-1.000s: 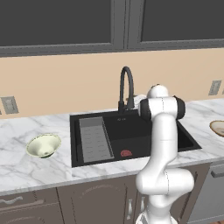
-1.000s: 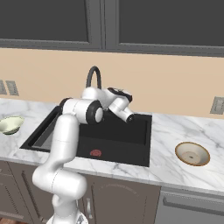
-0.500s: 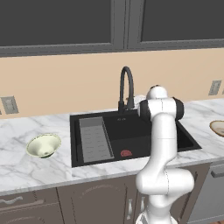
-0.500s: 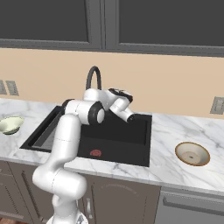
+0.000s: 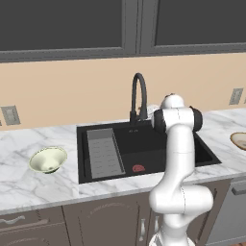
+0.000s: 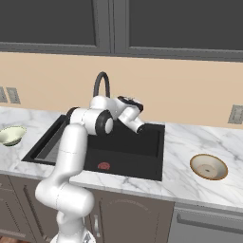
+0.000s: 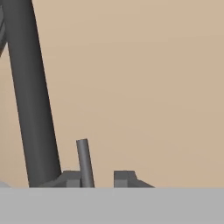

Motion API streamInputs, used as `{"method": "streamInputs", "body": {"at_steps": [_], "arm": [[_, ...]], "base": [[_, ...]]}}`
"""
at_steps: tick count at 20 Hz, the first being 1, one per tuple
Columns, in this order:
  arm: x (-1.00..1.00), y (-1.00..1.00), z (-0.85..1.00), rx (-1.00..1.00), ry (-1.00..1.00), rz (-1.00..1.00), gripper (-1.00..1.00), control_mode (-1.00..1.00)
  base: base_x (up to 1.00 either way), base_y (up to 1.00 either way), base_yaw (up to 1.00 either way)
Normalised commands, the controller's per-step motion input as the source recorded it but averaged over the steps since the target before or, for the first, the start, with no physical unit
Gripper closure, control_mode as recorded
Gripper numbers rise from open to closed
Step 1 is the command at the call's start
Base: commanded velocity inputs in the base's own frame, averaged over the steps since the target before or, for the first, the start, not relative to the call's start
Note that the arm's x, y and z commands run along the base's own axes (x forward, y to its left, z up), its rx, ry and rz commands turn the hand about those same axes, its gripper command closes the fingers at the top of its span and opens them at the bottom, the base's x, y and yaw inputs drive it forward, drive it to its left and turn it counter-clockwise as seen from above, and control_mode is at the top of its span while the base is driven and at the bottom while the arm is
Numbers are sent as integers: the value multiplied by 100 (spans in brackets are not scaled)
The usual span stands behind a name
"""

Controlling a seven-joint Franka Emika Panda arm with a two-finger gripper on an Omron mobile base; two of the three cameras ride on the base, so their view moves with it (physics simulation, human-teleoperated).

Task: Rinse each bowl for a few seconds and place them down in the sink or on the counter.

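My gripper (image 7: 98, 177) is held up at the back of the sink (image 5: 144, 144), close to the black arched faucet (image 7: 30, 109), and faces the beige wall. Its finger tips stand a narrow gap apart. The faucet's thin grey lever (image 7: 85, 162) rises between them, right against the left tip. In the right base view the hand (image 6: 131, 101) sits just right of the faucet (image 6: 100, 83). The pale cream-green bowl (image 5: 47, 159) rests on the counter (image 5: 29, 187) left of the sink. The shallow beige bowl (image 6: 209, 166) lies on the counter to the right.
A grey ribbed rack (image 5: 103, 153) fills the left part of the basin and a red drain (image 5: 138, 168) sits near its front. Dark cabinets hang above. Wall outlets (image 5: 9, 115) flank the sink.
The finger tips have drawn together from wide open to a narrow gap. The arm and both bowls have stayed where they were.
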Motion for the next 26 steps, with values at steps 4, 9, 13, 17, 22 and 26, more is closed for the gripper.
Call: {"method": "streamInputs", "body": {"at_steps": [4,9,13,17,22,26], "arm": [[0,-29,0,2,8,-6,100,-100],[3,-38,0,3,8,-7,100,-100],[1,-51,0,7,4,-3,100,-100],[0,-56,0,8,2,-1,100,-100],[0,-55,0,8,2,0,100,-100],[2,-49,-2,7,4,0,100,-100]], "base": [[0,0,0],[0,0,0],[0,0,0],[0,0,0],[0,0,0],[0,0,0]]}}
